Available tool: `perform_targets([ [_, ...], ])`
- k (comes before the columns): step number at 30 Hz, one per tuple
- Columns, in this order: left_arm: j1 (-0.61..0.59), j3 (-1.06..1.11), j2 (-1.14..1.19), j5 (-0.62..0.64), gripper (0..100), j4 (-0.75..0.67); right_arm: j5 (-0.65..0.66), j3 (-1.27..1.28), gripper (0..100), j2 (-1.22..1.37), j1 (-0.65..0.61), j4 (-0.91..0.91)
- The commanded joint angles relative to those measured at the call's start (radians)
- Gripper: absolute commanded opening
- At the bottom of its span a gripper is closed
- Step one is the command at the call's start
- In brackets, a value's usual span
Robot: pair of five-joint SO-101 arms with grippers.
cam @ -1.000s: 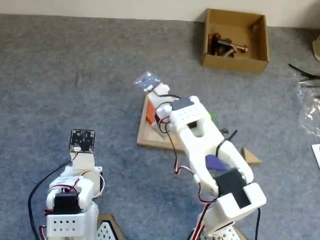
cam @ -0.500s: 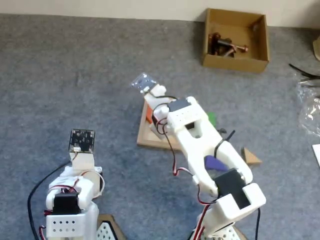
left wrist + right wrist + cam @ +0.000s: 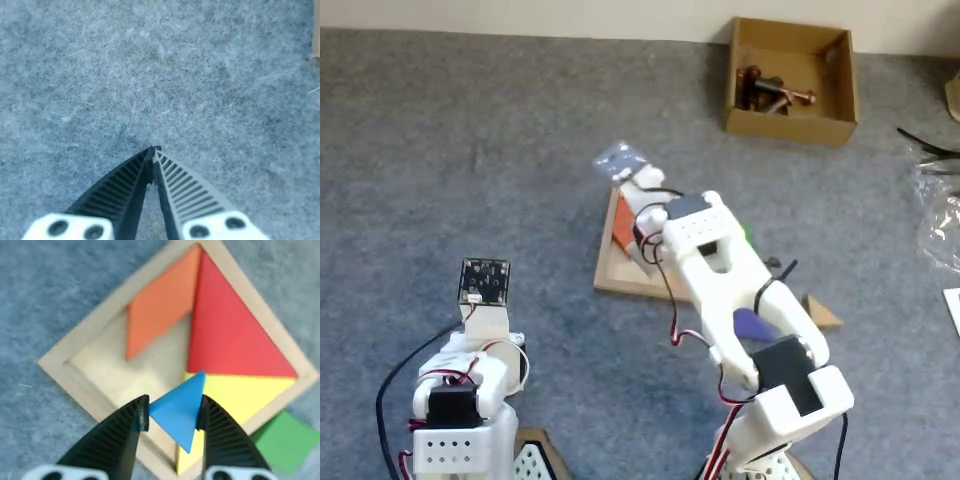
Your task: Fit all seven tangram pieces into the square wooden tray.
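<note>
Right gripper (image 3: pixel 173 412) is clamped on the blue triangular tangram piece (image 3: pixel 181 407), held over the square wooden tray (image 3: pixel 105 367). Left gripper (image 3: pixel 154 150), at the tray's 9 o'clock, has its fingers together above grey carpet (image 3: pixel 150 65).

The tray (image 3: pixel 620 284) lay mid-table, the cardboard box (image 3: pixel 790 125) at its 1 o'clock, a loose triangle (image 3: pixel 820 314) at 4 o'clock, the left gripper (image 3: pixel 154 150) at 9 o'clock. Inside lay a parallelogram (image 3: pixel 157 305), a large triangle (image 3: pixel 225 335) and a second triangle (image 3: pixel 245 392); a small triangle (image 3: pixel 177 417) hung over them in the right gripper (image 3: pixel 173 410).
</note>
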Motion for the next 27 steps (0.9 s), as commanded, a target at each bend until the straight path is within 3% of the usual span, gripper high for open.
perform_targets([
  [1, -0.013, 0.022, -0.005, -0.006, 1, 0.008, -0.129, -0.018, 13.8, -0.065, 0.051, 0.051],
  [11, -0.013, 0.022, -0.005, -0.006, 1, 0.008, -0.529, -0.019, 13.8, -0.067, 0.094, 0.081],
  [20, -0.013, 0.022, -0.005, -0.006, 1, 0.008, -0.554, -0.019, 13.8, -0.084, 0.091, 0.082],
  [27, -0.013, 0.022, -0.005, -0.006, 1, 0.008, -0.555, -0.007, 13.8, -0.257, 0.094, 0.081],
])
